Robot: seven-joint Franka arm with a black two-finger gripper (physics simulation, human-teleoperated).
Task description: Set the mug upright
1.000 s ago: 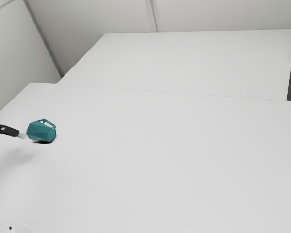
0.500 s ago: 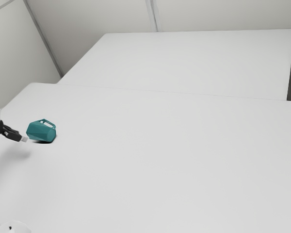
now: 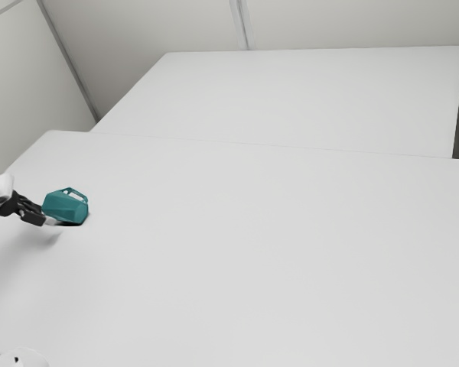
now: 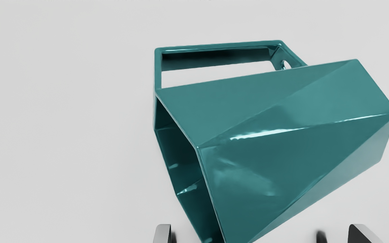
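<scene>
Teal mug with glossy faceted sides (image 4: 275, 135) is lying on its side, so not upright as things stand. It's on the big smooth white table (image 3: 252, 252), toward the exterior view's left, with the white robot arm (image 3: 0, 193) reaching in low next to it. The black two-finger gripper (image 4: 259, 233) is spread wide, nothing clamped, and the near corner of the mug's rim points into the gap. Looks to me like lining up a grasp. I'd center the body between the fingers before closing, since one fingertip sits near the open hollow mouth (image 4: 184, 168) and could snag the rim. Close gently too, those slanted facets might let it slip or roll. Once it's firm, lift a bit, turn it mouth up and set the base down flat, keeping the squared teal loop handle (image 4: 218, 45) clear of the tabletop.
</scene>
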